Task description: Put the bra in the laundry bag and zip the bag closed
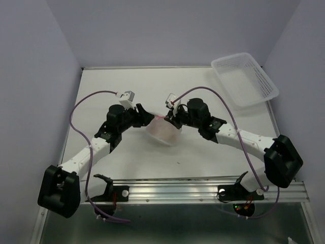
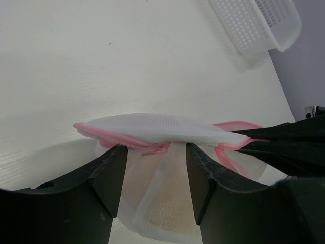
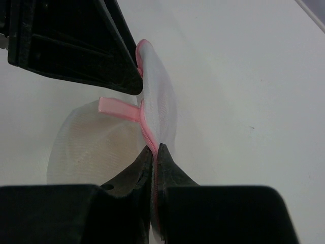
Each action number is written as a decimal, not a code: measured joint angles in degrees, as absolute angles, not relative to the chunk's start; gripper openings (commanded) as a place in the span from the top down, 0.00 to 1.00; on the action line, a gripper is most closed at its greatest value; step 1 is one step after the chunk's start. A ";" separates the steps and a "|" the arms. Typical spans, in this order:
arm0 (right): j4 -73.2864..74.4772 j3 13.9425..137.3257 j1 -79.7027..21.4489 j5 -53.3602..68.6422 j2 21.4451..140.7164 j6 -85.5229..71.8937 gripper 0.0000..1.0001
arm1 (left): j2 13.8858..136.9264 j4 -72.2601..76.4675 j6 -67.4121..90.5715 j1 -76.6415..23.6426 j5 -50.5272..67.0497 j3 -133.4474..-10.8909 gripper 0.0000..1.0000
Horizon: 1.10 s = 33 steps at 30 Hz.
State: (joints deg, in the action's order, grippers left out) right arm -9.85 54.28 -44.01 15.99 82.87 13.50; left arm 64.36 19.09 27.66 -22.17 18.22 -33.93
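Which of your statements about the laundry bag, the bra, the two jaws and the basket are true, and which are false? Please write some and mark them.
1. The right jaws are shut on the pink zipper rim of the laundry bag. True.
2. The left jaws are shut tight on the bag. False: they stand apart, on either side of the pink tab hanging from the rim.
3. The bra lies outside the bag. False: its peach fabric shows through the mesh, inside the bag.
4. The white basket sits at the far right corner of the table. True.
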 measured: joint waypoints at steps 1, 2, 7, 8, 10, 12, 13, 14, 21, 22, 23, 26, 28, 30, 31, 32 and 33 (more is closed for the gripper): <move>-9.87 54.28 -44.01 15.99 82.85 13.50 0.99 | 64.58 19.14 27.42 -22.17 18.24 -34.09 0.46; -9.87 54.28 -44.01 15.99 82.85 13.52 0.99 | 64.99 19.16 27.35 -22.31 18.26 -34.30 0.47; -9.82 54.26 -44.01 15.92 82.85 13.50 0.99 | 66.32 19.14 26.50 -22.81 19.00 -34.59 0.49; -9.82 54.26 -44.01 15.90 82.85 13.50 0.99 | 66.32 19.14 26.39 -22.90 19.11 -34.59 0.53; -9.85 54.26 -44.01 15.90 82.85 13.50 0.99 | 66.30 19.46 25.96 -23.31 19.49 -34.59 0.54; -9.85 54.26 -44.01 15.88 82.85 13.43 0.99 | 66.19 19.53 25.58 -23.55 19.44 -34.59 0.61; -9.87 54.26 -44.01 15.88 82.85 13.32 0.99 | 66.13 19.55 25.47 -23.62 19.46 -34.59 0.64; -9.87 54.26 -44.01 15.86 82.85 13.26 0.99 | 66.08 19.53 25.34 -23.68 19.42 -34.59 0.71; -9.87 54.26 -44.01 14.90 82.85 13.06 0.99 | 65.82 19.51 24.91 -23.92 19.42 -34.59 0.73; -9.89 54.26 -44.01 14.74 82.85 13.04 0.99 | 65.71 19.44 24.91 -23.92 19.38 -34.59 0.73; -9.87 54.26 -44.01 14.55 82.85 13.02 0.99 | 65.56 19.20 24.91 -23.92 19.29 -34.59 0.73; -9.87 54.26 -44.01 13.89 82.85 12.75 0.99 | 64.64 18.09 24.86 -23.97 18.74 -34.57 0.64; -9.85 54.26 -44.01 13.67 82.83 12.62 0.99 | 63.57 17.23 24.80 -23.97 18.11 -34.46 0.64; -9.85 54.26 -44.01 13.45 82.78 12.53 0.99 | 62.48 16.80 24.67 -23.92 17.54 -34.35 0.63; -9.82 54.26 -44.01 13.37 82.72 12.43 0.99 | 62.17 16.71 24.62 -23.92 17.47 -34.33 0.62; -9.80 54.26 -44.01 13.32 82.65 12.40 0.99 | 61.78 16.60 24.56 -23.92 17.50 -34.33 0.62; -9.80 54.26 -44.01 13.30 82.59 12.40 0.99 | 61.63 16.51 24.47 -23.94 17.52 -34.33 0.62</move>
